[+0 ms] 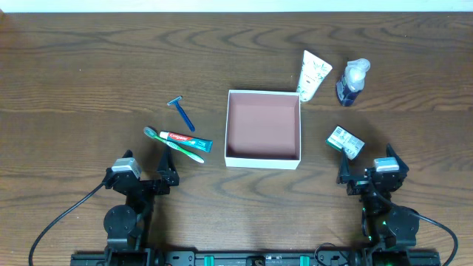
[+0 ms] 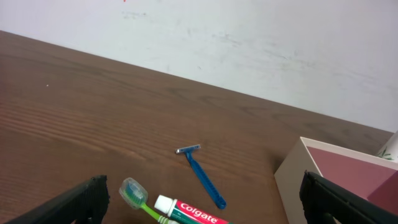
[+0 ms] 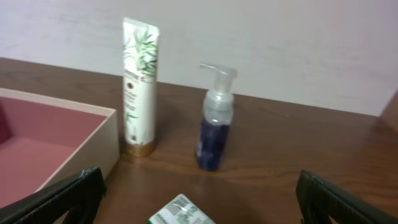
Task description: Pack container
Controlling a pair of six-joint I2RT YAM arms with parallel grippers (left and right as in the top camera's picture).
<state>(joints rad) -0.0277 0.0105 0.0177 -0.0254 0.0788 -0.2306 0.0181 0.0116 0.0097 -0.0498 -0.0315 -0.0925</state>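
The container (image 1: 263,159), a shallow square white box with thin walls and a reddish-brown inside, is sitting flat in the middle of the dark wooden table (image 1: 89,74), between the two arms and a little farther out than they are. Its floor is lying open to the overhead view.

To the left of it, a blue plastic disposable razor (image 1: 182,112) is lying by itself. Just nearer than the razor, a red, white and green toothpaste tube (image 1: 186,140) is resting alongside a green toothbrush (image 1: 174,147), the two touching.

Just beside the container's far right corner, a white tube printed with green leaves (image 3: 139,87) is standing upright on its gold cap. To the right of that, and apart from it, a clear pump bottle of dark blue liquid (image 3: 214,124) is also standing upright. A small green-white carton (image 1: 346,141) is lying right of the container's near right corner, apart from it.

The left gripper (image 1: 145,181) is hanging at the near left, short of the toothbrush, with its jaws standing wide and nothing between them. Its black fingers (image 2: 74,202) are showing at both lower corners of the left wrist view. The right gripper (image 1: 369,177) is hanging at the near right, just short of the carton, its jaws likewise spread wide and holding nothing.

A pale wall (image 2: 249,37) is running along the far edge of the table.
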